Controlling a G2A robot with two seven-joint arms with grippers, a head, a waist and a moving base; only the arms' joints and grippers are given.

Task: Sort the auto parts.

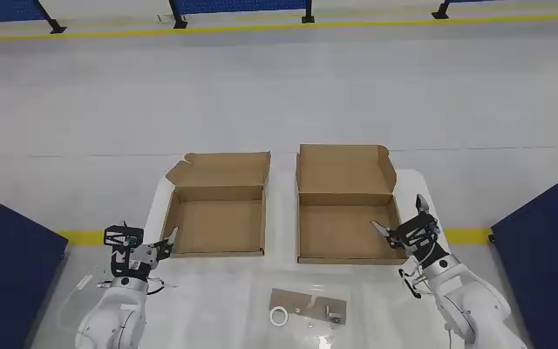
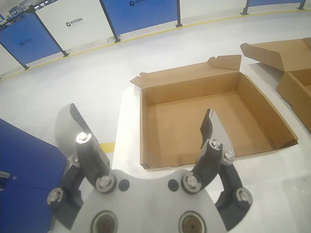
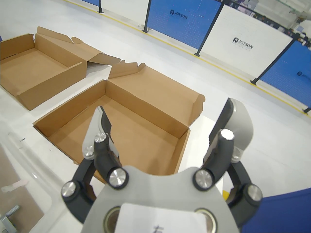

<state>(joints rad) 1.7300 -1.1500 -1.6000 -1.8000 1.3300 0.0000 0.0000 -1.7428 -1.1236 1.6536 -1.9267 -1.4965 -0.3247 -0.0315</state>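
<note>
Two open brown cardboard boxes stand side by side on the white table: the left box [image 1: 218,225] [image 2: 209,120] and the right box [image 1: 342,229] [image 3: 126,132], both with nothing inside. Near the table's front edge lies a flat cardboard sheet [image 1: 301,303] with a white ring [image 1: 279,316] beside it and a small metal part [image 1: 332,312] [image 3: 8,215] on it. My left gripper [image 1: 148,242] [image 2: 141,120] hovers open off the left box's front left corner. Over the right box's front right corner, my right gripper [image 1: 400,220] [image 3: 165,115] is open and holds nothing.
Blue panels stand close to the table at the left [image 1: 22,262] and right [image 1: 532,253]. White floor with a yellow line [image 1: 261,28] lies beyond the boxes, and blue and white partition walls [image 2: 136,5] close off the room.
</note>
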